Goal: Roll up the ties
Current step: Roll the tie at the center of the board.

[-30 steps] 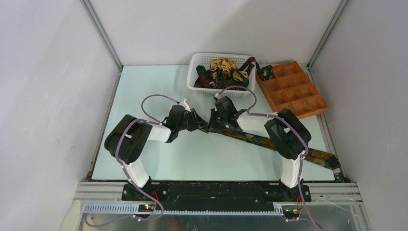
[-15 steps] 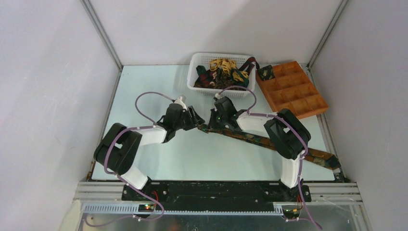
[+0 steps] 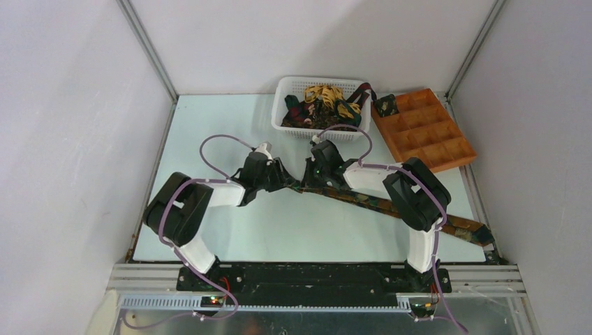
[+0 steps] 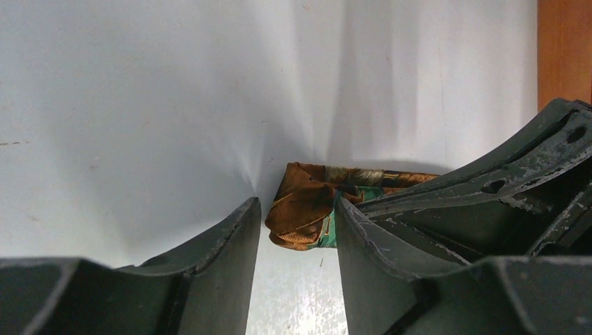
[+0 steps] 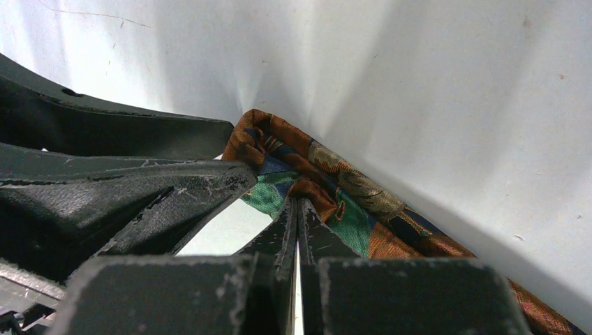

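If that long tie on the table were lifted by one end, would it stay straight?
Probably not: the tie lies limp and flat, and its folded end bends softly, so it would likely droop. It looks thin and light.

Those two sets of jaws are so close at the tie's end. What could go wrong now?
The left jaws stand open at the tie's folded end, so the fold could spring loose. Only the shut right jaws pinch the fabric; a tug might slip it out. The two sets sit nearly touching and could bump.
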`<action>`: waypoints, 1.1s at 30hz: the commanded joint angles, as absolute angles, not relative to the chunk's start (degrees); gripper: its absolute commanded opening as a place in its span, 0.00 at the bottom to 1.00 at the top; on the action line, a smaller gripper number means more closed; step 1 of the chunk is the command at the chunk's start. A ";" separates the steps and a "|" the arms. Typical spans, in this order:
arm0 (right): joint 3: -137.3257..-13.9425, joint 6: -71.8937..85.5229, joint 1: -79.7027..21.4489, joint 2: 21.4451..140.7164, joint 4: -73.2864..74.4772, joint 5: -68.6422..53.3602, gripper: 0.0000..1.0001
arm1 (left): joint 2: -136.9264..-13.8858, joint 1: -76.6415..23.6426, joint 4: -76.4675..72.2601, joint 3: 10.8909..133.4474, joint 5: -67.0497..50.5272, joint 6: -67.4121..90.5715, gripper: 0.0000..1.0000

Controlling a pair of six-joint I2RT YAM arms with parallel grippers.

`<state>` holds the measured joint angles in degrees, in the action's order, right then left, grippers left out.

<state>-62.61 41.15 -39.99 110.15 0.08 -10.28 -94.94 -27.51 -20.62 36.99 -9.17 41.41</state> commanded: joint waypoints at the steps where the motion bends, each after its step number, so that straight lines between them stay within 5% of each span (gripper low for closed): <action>1: -62.57 40.32 -39.75 110.92 1.34 -8.42 0.01 | -96.62 -27.73 -22.29 38.28 -10.32 39.20 0.49; 7: -62.53 39.33 -39.61 109.74 0.93 -8.91 0.06 | -97.39 -27.62 -23.37 38.27 -11.19 39.33 0.20; 10: -62.58 36.71 -39.36 106.81 1.00 -8.84 0.20 | -97.09 -27.66 -23.27 38.32 -10.94 39.22 0.11; 18: -62.56 25.42 -39.17 92.43 2.06 -1.12 0.71 | -96.05 -27.64 -22.75 38.57 -10.24 38.66 0.09; 23: -62.79 13.59 -38.17 89.24 -1.71 -1.38 0.83 | -95.45 -27.69 -21.66 39.48 -9.69 37.95 0.09; 29: -65.97 1.46 -37.14 93.61 3.31 -3.95 0.68 | -96.35 -27.69 -22.28 40.55 -10.01 38.43 0.10; 33: -59.32 -2.77 -37.01 89.46 -10.39 -0.80 0.91 | -96.77 -27.68 -22.78 40.82 -10.67 39.01 0.10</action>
<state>-62.87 4.97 -37.36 93.47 -0.10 -4.25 -96.75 -27.51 -21.50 38.65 -10.70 39.88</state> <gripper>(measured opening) 0.778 0.121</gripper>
